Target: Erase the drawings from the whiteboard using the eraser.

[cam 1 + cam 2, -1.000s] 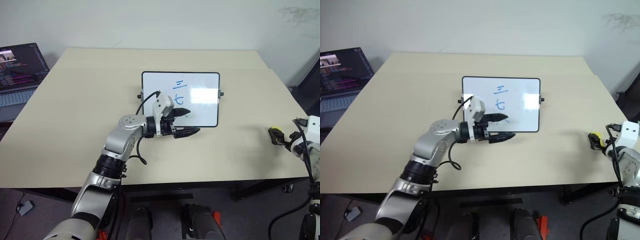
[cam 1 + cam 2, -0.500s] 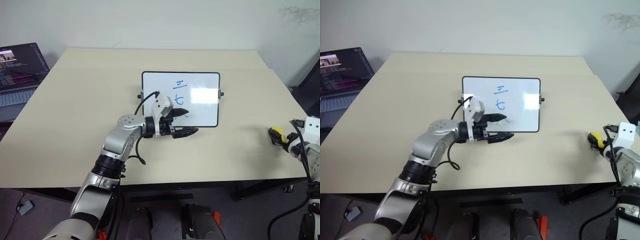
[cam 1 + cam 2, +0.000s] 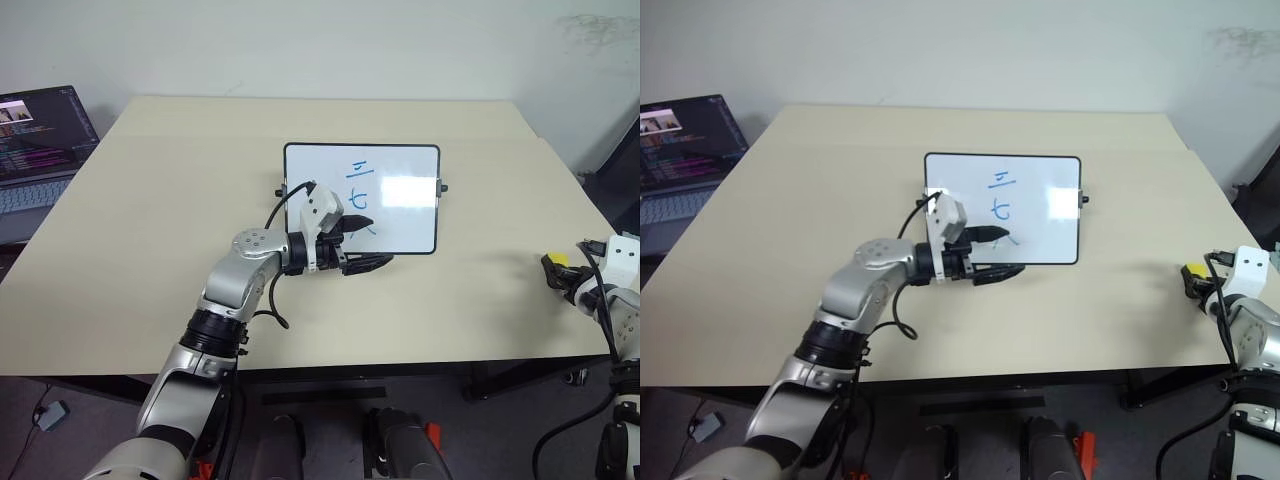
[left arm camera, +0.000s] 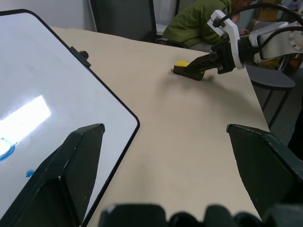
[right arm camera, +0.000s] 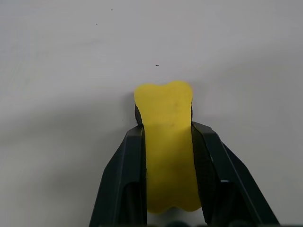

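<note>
The whiteboard (image 3: pixel 315 172) stands at the table's middle, with the blue drawings (image 3: pixel 359 185) near its centre. My left gripper (image 3: pixel 371 243) is open at the board's near edge. One finger partly hides the lowest drawing and the other is over the table in front. The yellow eraser (image 5: pixel 166 137) is pinched between the two fingers of my right gripper (image 5: pixel 166 128), low over the table near its right edge, far from the board. In the left wrist view the eraser (image 4: pixel 182 64) sits at the tip of the right gripper (image 4: pixel 194 69), beyond the whiteboard (image 4: pixel 42 80).
An open laptop (image 3: pixel 38 140) stands off the table's left side. The tabletop (image 3: pixel 180 170) is bare tan. A person in a green top (image 4: pixel 199 21) sits beyond the table's right edge, behind my right arm.
My right gripper's fingers have shut on the eraser; they stood open around it before. Both arms have stayed in place.
</note>
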### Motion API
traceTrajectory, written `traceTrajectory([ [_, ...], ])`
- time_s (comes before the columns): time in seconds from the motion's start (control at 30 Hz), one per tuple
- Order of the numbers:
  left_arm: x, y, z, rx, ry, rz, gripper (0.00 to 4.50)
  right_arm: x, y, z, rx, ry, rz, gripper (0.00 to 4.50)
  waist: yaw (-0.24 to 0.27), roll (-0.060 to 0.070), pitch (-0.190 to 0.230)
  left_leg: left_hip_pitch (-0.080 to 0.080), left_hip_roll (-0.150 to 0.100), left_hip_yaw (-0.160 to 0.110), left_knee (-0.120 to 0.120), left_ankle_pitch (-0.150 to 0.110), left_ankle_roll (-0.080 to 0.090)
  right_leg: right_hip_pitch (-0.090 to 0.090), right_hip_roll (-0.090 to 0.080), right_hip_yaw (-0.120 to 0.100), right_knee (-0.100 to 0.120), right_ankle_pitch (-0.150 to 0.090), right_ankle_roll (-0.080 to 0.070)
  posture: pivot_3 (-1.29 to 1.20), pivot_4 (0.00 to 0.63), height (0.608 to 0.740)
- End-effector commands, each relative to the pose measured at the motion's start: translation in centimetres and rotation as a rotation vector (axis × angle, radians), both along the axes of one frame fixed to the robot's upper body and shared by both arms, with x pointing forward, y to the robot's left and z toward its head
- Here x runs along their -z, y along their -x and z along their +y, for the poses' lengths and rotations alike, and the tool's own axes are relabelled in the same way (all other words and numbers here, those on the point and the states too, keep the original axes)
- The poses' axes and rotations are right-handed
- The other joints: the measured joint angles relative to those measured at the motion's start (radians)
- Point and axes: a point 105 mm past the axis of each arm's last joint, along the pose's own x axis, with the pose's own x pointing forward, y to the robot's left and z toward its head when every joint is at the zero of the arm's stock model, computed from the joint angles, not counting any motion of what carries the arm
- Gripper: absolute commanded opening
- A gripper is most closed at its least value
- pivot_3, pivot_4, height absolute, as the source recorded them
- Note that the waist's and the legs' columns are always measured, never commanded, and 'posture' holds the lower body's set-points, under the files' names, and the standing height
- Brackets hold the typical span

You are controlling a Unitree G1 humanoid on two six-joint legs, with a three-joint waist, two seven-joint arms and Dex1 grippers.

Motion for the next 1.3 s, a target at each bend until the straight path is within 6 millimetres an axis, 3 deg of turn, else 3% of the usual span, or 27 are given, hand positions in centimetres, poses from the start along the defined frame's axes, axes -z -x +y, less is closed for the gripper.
traceTrajectory([
  [0.03,-1.5,0.2,0.0,0.010,0.027,-0.056,4.50,-0.8,-0.3,-0.2,0.003,0.019,-0.029,0.97,0.000,0.000,0.000,0.000,0.000,0.000,0.000,0.000,0.000,0.000,0.000,0.000,0.000,0.000,0.000,0.00,0.150,0.740],
  [0.2,-1.6,0.0,0.2,0.000,0.023,-0.059,4.50,-2.1,-0.5,0.1,-0.014,0.032,-0.062,0.97,0.000,0.000,0.000,0.000,0.000,0.000,0.000,0.000,0.000,0.000,0.000,0.000,0.000,0.000,0.000,0.00,0.150,0.740],
  [0.47,-4.4,-2.6,4.3,-0.187,0.040,-0.150,4.50,-9.0,-2.1,2.9,-0.108,0.080,-0.236,0.97,-0.007,0.000,0.000,0.000,0.000,-0.001,0.000,0.000,0.000,0.000,0.001,0.000,0.000,0.000,0.000,0.00,0.150,0.740],
  [0.63,-6.6,-4.2,8.0,-0.360,0.054,-0.230,4.50,-12.9,-3.8,6.7,-0.211,0.117,-0.332,0.97,-0.004,0.000,0.000,0.000,0.000,-0.001,0.000,0.000,0.000,0.000,0.001,0.000,0.000,0.000,0.000,0.00,0.150,0.740],
  [0.8,-6.6,-4.9,10.9,-0.476,0.016,-0.257,4.50,-16.5,-5.8,12.1,-0.344,0.132,-0.444,0.97,-0.007,0.001,0.000,0.000,0.000,0.000,-0.002,0.000,0.000,-0.002,0.001,0.000,0.001,0.000,0.000,0.00,0.150,0.740],
  [1.07,-5.7,-4.5,11.1,-0.506,-0.025,-0.261,4.50,-18.2,-7.5,19.7,-0.486,0.124,-0.550,0.97,0.007,0.001,0.000,-0.005,0.001,0.000,-0.002,0.000,0.000,-0.007,0.001,0.000,0.001,0.000,0.000,0.00,0.150,0.740],
  [1.3,-5.6,-4.0,11.2,-0.514,-0.040,-0.259,4.50,-18.0,-8.1,24.2,-0.530,0.121,-0.621,0.97,0.005,0.001,0.000,-0.006,0.001,0.000,-0.002,0.000,0.000,-0.008,0.001,-0.001,0.002,0.001,0.000,0.00,0.150,0.740],
])
